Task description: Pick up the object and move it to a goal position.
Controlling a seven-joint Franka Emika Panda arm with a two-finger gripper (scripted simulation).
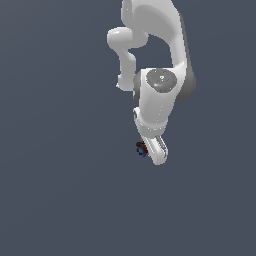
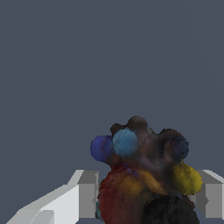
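A flat, dull blue-grey background fills both views, with no edges or marks on it; whether it is a tabletop or plain backdrop cannot be told. In the exterior view the white robot arm [image 1: 155, 55] reaches down from the top of the picture, its rounded joints stacked one below the other, with a grey disc on the wrist housing. The hand [image 1: 150, 148] hangs at the lower end of the arm, near the middle of the picture.

The lump [image 1: 142, 148] shows there as a tiny dark speck with bits of red and blue, sitting right against the hand on the exterior view's left side of it, far smaller than the hand.

The wrist view shows the lump [image 2: 144, 175] close up: a knobbly dark-brown cluster with blue, light-blue, red, orange, yellow and black bulges. It sits between the two pale fingers [image 2: 87, 194], one on each side, and both appear to touch its flanks. The hand is closed on the lump, holding it. Nothing else appears in either view.
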